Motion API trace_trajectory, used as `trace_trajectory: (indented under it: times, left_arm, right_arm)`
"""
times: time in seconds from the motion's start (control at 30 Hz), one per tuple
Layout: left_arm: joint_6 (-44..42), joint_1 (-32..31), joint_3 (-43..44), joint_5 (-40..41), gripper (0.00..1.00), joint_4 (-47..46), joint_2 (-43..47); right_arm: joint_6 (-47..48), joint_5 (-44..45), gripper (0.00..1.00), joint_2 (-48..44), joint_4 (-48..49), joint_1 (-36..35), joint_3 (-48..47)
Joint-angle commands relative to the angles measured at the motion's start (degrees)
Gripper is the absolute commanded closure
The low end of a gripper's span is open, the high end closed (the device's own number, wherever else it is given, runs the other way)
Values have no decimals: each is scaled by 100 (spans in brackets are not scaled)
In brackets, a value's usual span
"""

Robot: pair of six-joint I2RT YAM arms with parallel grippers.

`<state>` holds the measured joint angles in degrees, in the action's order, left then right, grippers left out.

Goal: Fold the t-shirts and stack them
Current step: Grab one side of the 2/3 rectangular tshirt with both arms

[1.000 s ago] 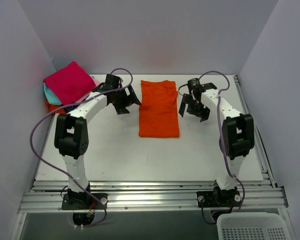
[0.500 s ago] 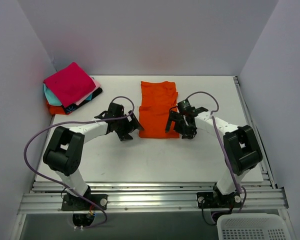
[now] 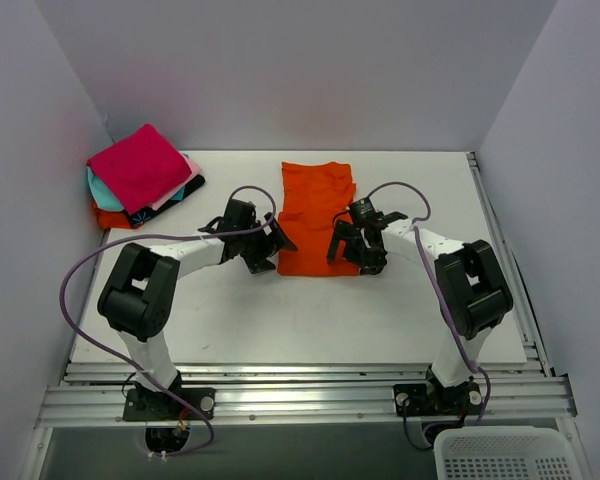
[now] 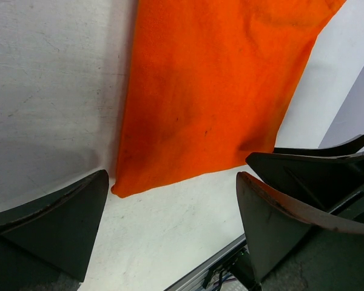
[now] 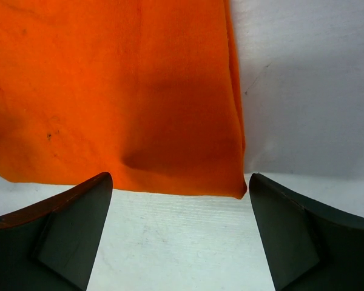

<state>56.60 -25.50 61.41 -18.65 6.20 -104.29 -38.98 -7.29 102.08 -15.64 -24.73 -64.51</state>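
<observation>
Fingers (image 4: 48, 224) advanced, straddling the t-shirt's (image 3: 316, 215) near corners.

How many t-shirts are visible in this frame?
6. A large orange t-shirt lies flat mid-table. Five are stacked far-left: magenta shirt on top, with teal shirt, pink shirt, black shirt and bottom orange shirt peeking out beneath. Others may be hidden.
</observation>
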Motion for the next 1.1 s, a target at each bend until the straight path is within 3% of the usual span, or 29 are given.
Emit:
trace_trajectory:
  times: [0.0,0.23,0.33,0.37,0.4,0.43,0.47,0.53,0.57,0.7,0.93,1.03,1.07]
  left_arm:
    - [70,-52,179,-51,5,-198,22]
    - [220,-350,-111,11,0,-242,137]
    - [211,-395,-138,20,12,-242,67]
    - [237,-395,-138,11,24,-259,-3]
    - [246,-395,-146,-15,28,-285,-30]
    - [255,-395,-138,-24,33,-303,-56]
    - [255,-403,-138,-24,47,-321,-91]
    - [246,-412,-103,-24,62,-321,-144]
    - [229,-412,-85,-7,76,-286,-188]
    - [176,-430,-6,90,97,-58,-223]
    - [-43,-684,-41,336,98,689,417]
    - [-245,-886,-181,424,98,1224,962]
    - [-298,-1061,-321,511,98,1609,1607]
  right_arm:
    - [31,281,10,110,-185,21,-167]
    - [-74,228,24,198,-27,12,52]
    - [-92,210,39,224,26,3,149]
    - [-101,210,56,242,26,3,175]
    - [-101,219,63,259,17,3,176]
    - [-101,219,79,277,17,3,184]
    - [-101,228,88,277,0,3,193]
    - [-118,254,100,303,-9,3,193]
    - [-110,263,100,303,-35,3,202]
    - [-83,289,100,207,-88,3,237]
    - [-74,412,100,-495,-510,-40,456]
    - [-66,456,100,-1049,-1027,-93,597]
    - [-74,474,100,-1529,-1403,-145,702]
